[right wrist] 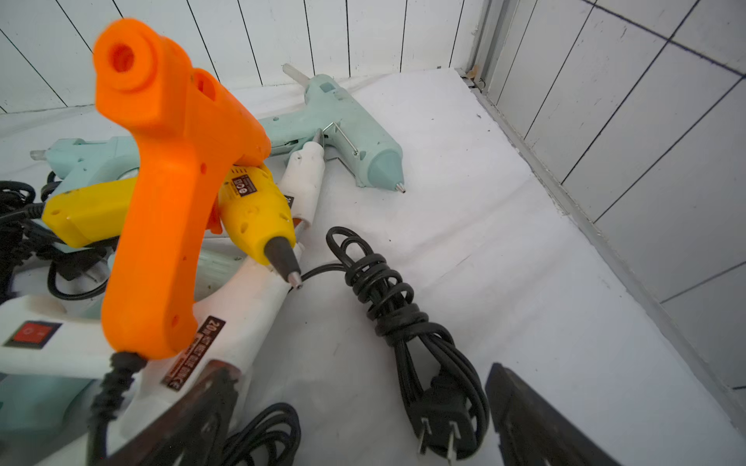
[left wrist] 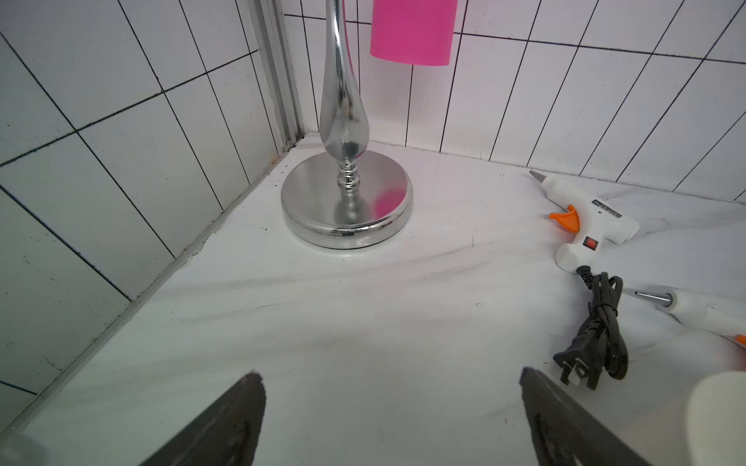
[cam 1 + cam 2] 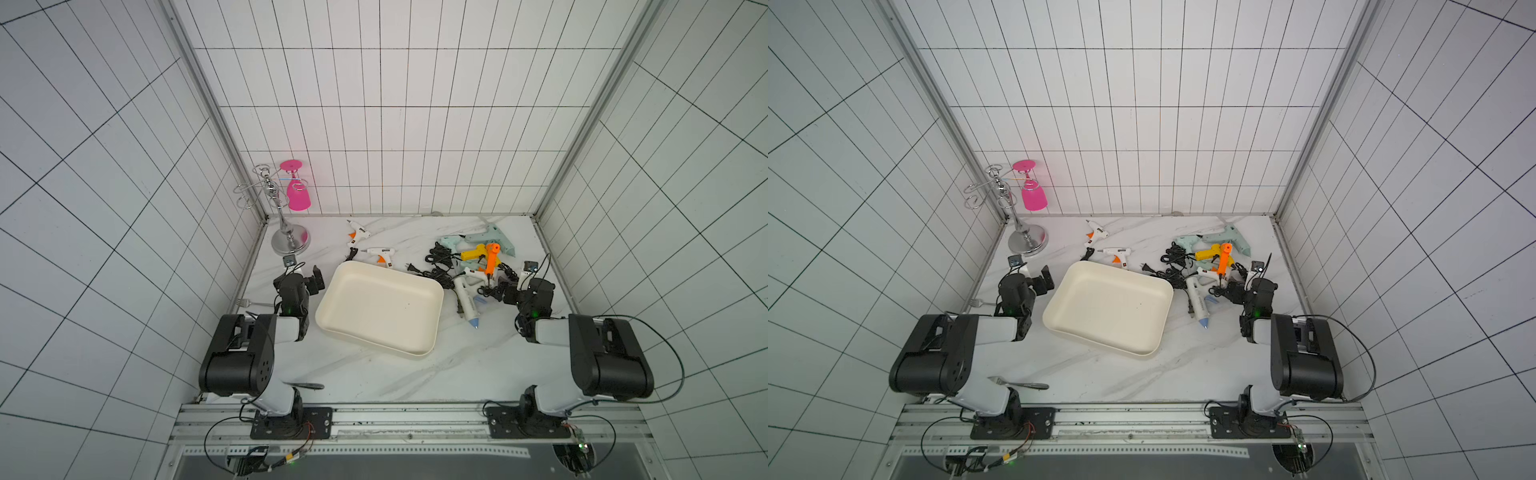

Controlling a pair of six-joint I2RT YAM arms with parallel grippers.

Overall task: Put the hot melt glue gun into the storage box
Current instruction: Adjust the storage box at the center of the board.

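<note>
between the two arms, near the middle of the marble-patterned worktop, sits the storage box, cream-white and shallow. its long axis runs roughly across the worktop, turned a little so that its right end lies nearer the arm bases. all the glue guns lie outside it.

right of the box is a heap of guns and black cords. on top rests the orange glue gun. in the right wrist view its handle runs lengthwise toward the camera, cord end nearest. the round feed hole at the back of its barrel faces the camera, and its nozzle is hidden. beneath it the yellow glue gun points its dark nozzle toward the right tool. at the far side of the heap a mint glue gun aims its nozzle toward the right wall. a white pen-shaped gun lies just beside the box's right end, long axis far to near, blue tip toward the arm bases.

beyond the box's far wall lie two small white glue guns with orange triggers. the nearer white gun lies along that wall with its nozzle to the left. the farther white gun points its nozzle far-left.

the right tool hangs low at the near edge of the heap, fingers spread wide and gripping nothing, with a bundled cord on the worktop in the gap. the left tool, also spread wide and holding nothing, sits beside the box's far left corner. it faces a chrome stand from which a pink glass hangs upside down.
</note>
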